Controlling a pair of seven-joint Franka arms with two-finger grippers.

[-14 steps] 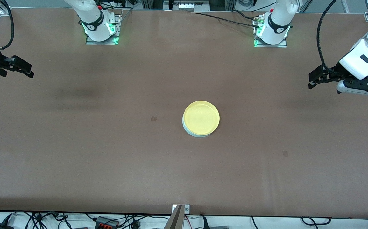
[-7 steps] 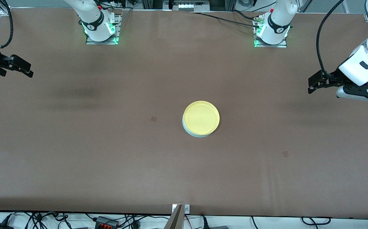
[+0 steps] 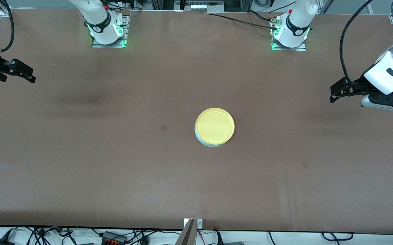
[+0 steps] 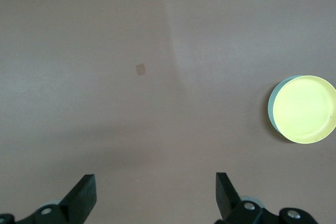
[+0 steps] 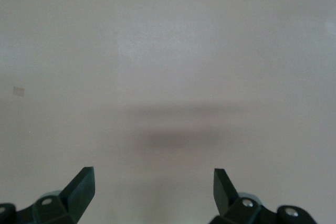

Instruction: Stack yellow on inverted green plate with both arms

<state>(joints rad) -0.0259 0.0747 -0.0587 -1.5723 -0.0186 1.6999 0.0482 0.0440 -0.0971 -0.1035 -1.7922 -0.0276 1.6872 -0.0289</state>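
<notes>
Over the table's [image 3: 115, 163] two ends, the left gripper [image 3: 334, 92] and right gripper [image 3: 26, 73] hang with fingers spread wide, holding nothing. Mid-table, well apart from both, the yellow plate [image 3: 215, 126] sits on the green plate [image 3: 210, 144], of which only an edge shows.

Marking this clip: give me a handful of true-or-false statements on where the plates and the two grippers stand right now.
1. The yellow plate lies on top of the green plate. True.
2. The left gripper holds the yellow plate. False: it is open and empty, over the table's left-arm end.
3. The right gripper is open and holds nothing. True.
4. The two plates lie side by side, apart. False: they are stacked, only the green plate's edge showing below the yellow.
</notes>
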